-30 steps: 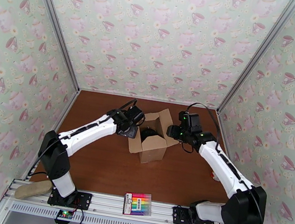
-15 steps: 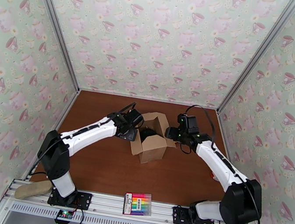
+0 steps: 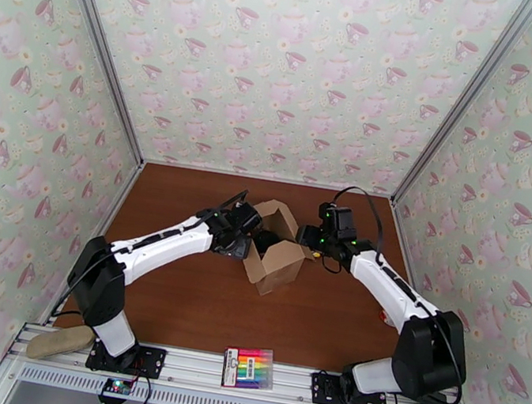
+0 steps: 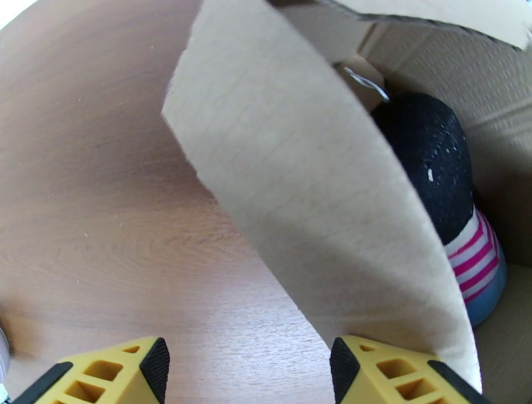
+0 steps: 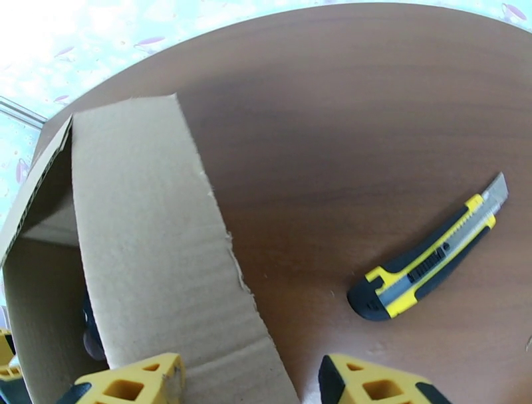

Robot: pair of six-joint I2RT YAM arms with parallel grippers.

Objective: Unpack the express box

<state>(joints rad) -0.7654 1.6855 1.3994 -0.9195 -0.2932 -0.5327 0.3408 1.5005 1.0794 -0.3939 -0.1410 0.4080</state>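
Brown table. The box stands mid-table toward the far side, flaps up, between your two arms. Your left gripper: jaws open, at the box's left flap. Your right gripper: jaws open, straddling the right flap. Knife lies right of the box. Marker pack at the near edge.

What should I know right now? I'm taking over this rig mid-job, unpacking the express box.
Grippers: the left gripper is open at the left flap and holds nothing. The right gripper is open, with the right flap between its fingers, unclamped.
Things: the express box stands mid-table. A utility knife lies on the table, apart from the box.
Done: flaps open.
Left: the black item with pink-and-white stripes sits inside, not yet taken out.
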